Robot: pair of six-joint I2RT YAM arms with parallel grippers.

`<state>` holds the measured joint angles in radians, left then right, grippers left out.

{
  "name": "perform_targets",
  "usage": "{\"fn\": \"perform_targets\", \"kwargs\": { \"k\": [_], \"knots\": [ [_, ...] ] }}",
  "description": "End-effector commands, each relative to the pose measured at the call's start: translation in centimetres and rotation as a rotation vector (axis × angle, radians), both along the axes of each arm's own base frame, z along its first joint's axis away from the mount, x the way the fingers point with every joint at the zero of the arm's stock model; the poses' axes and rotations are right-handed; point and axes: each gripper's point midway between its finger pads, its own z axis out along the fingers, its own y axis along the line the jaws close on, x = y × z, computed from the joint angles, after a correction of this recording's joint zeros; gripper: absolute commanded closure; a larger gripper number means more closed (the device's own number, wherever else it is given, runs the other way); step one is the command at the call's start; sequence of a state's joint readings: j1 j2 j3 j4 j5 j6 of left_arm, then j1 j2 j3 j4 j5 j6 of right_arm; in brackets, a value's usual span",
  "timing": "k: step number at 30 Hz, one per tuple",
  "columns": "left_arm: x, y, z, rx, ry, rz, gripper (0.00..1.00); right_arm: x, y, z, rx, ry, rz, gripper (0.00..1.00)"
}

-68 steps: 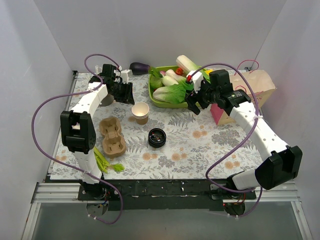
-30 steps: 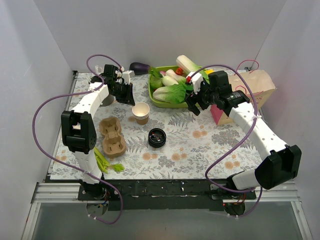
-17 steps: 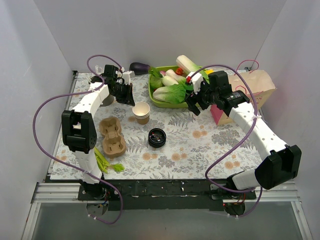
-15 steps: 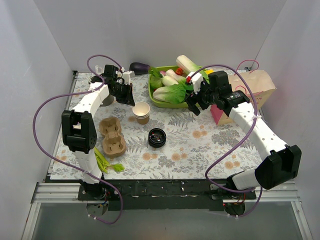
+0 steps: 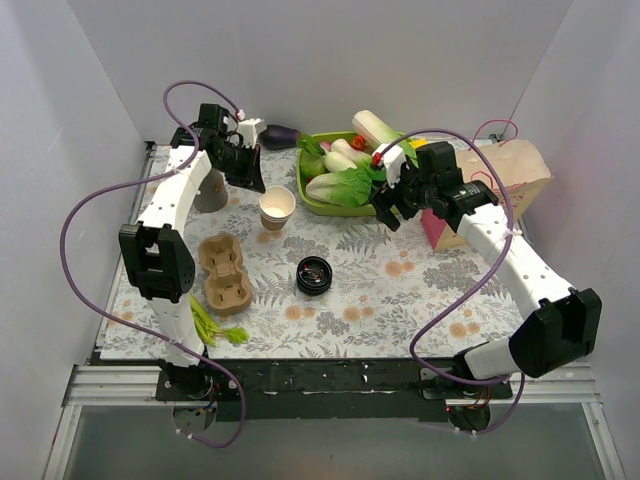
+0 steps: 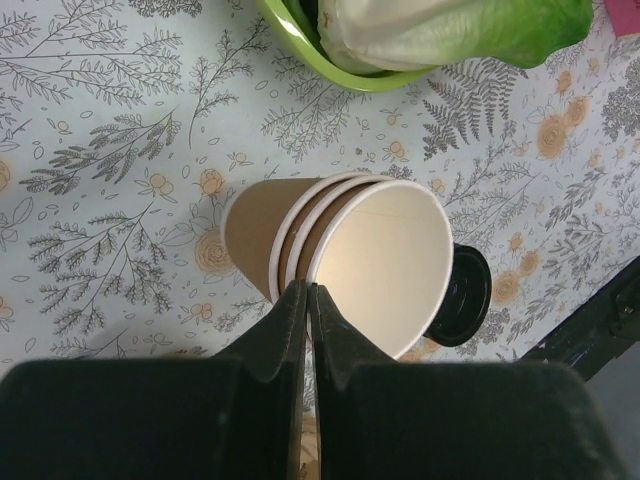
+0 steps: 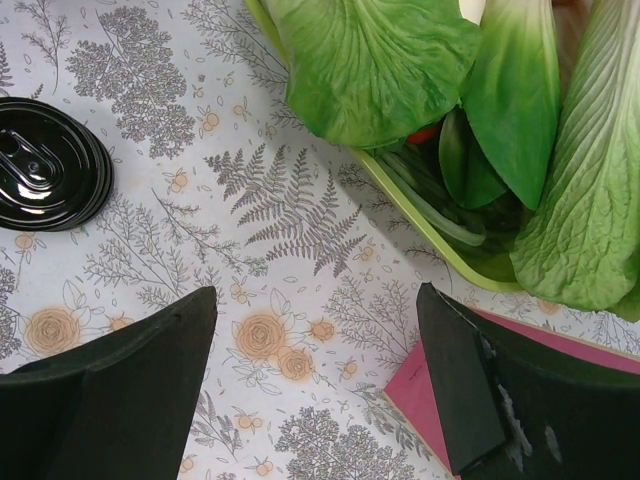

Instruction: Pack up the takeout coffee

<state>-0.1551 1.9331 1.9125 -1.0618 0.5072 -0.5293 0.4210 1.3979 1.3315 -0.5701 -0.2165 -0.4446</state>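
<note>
Far left of the green tray (image 5: 335, 211), a grey cup (image 5: 211, 197) stands half hidden under the left arm, and nearer the front edge, also left of the tray, lies a brown pulp carrier (image 5: 222, 272) with its hollows bare. Closer to the tray, just off its left corner, the left gripper (image 5: 256, 183) has its jaws pressed together on the rim of a nested stack of tan paper cups (image 5: 277, 207). The wrist view shows the thin fingers (image 6: 290, 318) pinching the wall of the innermost cup, one inside and one outside, with three white rims showing in the stack (image 6: 340, 255). The stack's base is clear of the flowered cloth. Forward of the tray, toward the arm bases, black lids (image 5: 314, 275) sit stacked on the cloth, apart from the cups. Leafy greens (image 7: 380, 60) spill over the tray's near rim. At the tray's right corner hangs the right gripper (image 5: 385, 212), its jaws spread wide with nothing between them (image 7: 315, 295). Right of the tray a brown paper bag (image 5: 520, 165) with a pink side stands.
</note>
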Motion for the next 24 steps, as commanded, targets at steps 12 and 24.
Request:
{"fn": "perform_targets", "kwargs": {
  "k": [12,24],
  "knots": [
    [0.7,0.1,3.7,-0.133,-0.042,-0.029,1.00,1.5,6.1,3.1,0.264,0.090,0.070,0.11],
    [-2.9,-1.8,1.1,-0.304,0.026,-0.173,1.00,3.7,14.2,-0.8,0.501,0.482,0.083,0.10]
  ]
}}
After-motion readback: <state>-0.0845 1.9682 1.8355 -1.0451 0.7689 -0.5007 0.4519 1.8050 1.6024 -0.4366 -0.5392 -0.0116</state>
